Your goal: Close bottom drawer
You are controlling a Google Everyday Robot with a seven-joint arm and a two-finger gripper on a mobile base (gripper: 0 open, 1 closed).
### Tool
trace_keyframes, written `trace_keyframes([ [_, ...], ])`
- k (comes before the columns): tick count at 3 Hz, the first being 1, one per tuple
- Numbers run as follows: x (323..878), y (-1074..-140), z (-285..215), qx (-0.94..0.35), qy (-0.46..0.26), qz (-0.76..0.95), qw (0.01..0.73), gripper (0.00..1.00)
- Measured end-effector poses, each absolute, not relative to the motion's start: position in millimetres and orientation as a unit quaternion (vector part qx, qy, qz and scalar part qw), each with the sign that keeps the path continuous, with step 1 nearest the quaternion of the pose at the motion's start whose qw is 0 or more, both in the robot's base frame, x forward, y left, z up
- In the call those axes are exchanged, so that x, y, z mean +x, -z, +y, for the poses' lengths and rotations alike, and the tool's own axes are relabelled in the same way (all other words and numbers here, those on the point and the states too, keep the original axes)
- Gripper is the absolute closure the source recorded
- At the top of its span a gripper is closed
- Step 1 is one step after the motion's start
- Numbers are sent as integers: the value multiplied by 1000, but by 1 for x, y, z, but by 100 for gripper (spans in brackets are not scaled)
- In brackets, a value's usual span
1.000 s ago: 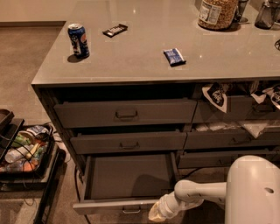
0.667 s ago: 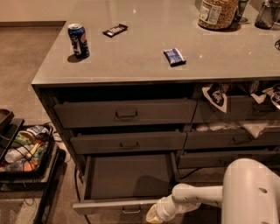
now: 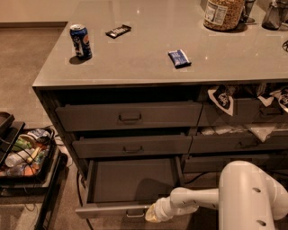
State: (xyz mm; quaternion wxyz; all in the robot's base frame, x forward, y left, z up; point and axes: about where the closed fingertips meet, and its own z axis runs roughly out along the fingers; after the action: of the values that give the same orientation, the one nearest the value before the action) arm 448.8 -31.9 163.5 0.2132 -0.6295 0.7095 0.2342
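The bottom drawer [image 3: 128, 180] stands pulled far out, its flat grey base bare; its slim front panel [image 3: 112, 210] runs along the lower edge with a small metal loop handle [image 3: 134, 214]. My gripper [image 3: 150, 214] sits at the right end of that front panel, just right of the handle, at the tip of my white arm [image 3: 198, 200] that reaches in from the lower right. Above the open drawer are the medium-height middle drawer [image 3: 132, 146] and the tall top drawer [image 3: 129, 116], both slightly ajar.
The grey counter [image 3: 148, 67] carries a blue can [image 3: 81, 42], a dark snack bar [image 3: 118, 30], a blue packet [image 3: 179, 58] and a jar [image 3: 222, 13]. Right-hand drawers [image 3: 238, 140] hold snack bags. A black bin of items [image 3: 24, 155] stands on the floor at left.
My arm and gripper have slid a little to the left along the bottom drawer's front panel, toward the handle. The drawer itself stays as far out as before.
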Motion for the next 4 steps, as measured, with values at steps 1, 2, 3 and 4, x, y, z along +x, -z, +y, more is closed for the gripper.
trace_keyframes([
  [1,472,-163,-21,-639,-208,703,234,100],
  [2,485,-164,-12,-648,-190,695,247,100],
  [3,496,-165,-7,-652,-175,691,258,100],
  [4,520,-168,-6,-656,-164,683,277,100],
])
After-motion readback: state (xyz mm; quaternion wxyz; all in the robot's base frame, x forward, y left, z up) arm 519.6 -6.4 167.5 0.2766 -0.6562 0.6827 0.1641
